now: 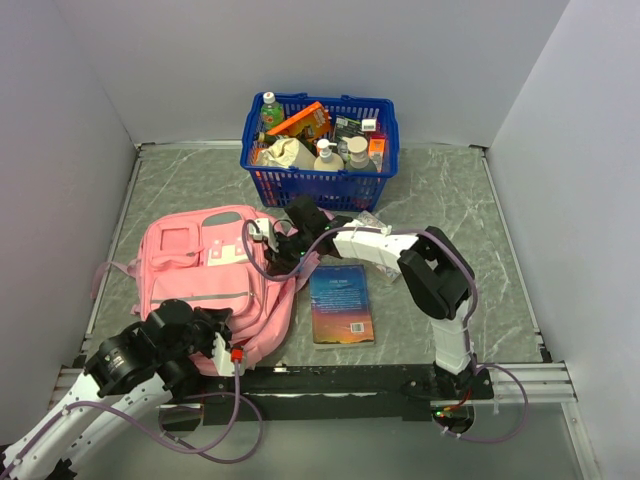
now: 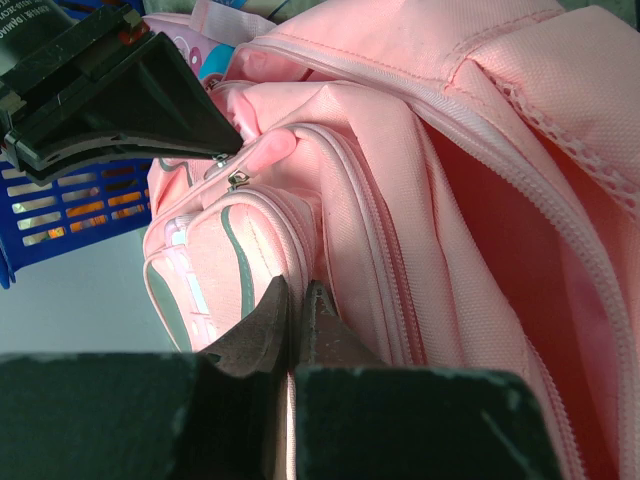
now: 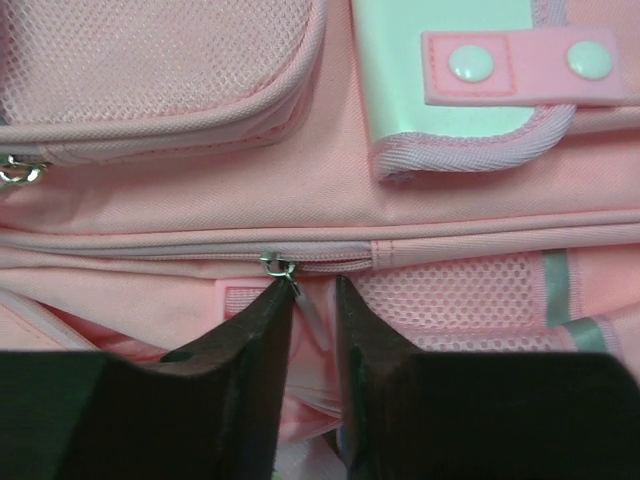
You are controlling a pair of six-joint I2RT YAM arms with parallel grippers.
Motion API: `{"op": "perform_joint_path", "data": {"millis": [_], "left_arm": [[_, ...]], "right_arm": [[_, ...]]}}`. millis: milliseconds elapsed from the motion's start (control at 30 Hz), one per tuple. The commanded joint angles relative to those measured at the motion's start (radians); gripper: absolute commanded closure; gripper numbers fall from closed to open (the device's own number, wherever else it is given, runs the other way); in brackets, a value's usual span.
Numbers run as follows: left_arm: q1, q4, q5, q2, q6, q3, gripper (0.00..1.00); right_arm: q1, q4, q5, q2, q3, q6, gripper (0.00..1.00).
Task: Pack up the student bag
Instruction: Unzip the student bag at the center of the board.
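A blue plastic basket stands at the upper centre of the top view, on a grey marbled table top. It holds a green-capped bottle in its upper left corner, an orange packet beside that, a beige crumpled item at its left front, and a white pump bottle and a bottle with a wide round cap at its centre front. A book with a blue and orange cover lies flat at lower centre, well apart from the basket. Plain white walls enclose the table on three sides. A metal rail runs along the lower edge. In the left wrist view, the basket's lattice wall occupies the left edge.
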Motion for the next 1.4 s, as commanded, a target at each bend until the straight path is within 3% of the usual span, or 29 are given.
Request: {"op": "perform_joint_path", "data": {"millis": [0,400,833,1033,1233,1367], "left_arm": [[0.003,0.025,-0.019,-0.001,0.035,0.005,0.99],[0.003,0.064,-0.025,0.009,0.021,-0.02,0.99],[0.003,0.436,-0.113,0.225,-0.313,-0.021,0.99],[0.003,0.501,-0.142,0.242,-0.391,-0.015,0.99],[0.003,0.587,-0.168,0.255,-0.542,-0.014,0.99],[0.003,0.622,-0.16,0.343,-0.644,0.009,0.99]], "right_arm": [[-0.001,-0.034,-0.019,0.003,0.031,-0.003,0.97],[-0.001,-0.061,0.097,-0.156,-0.006,0.0,1.0],[0.089,-0.152,0.217,-0.308,-0.152,0.1,1.0],[0.143,-0.184,0.249,-0.366,-0.224,0.14,1.0],[0.226,-0.094,0.272,-0.458,-0.313,0.253,1.0],[0.287,0.059,0.358,-0.523,-0.36,0.4,1.0]]}}
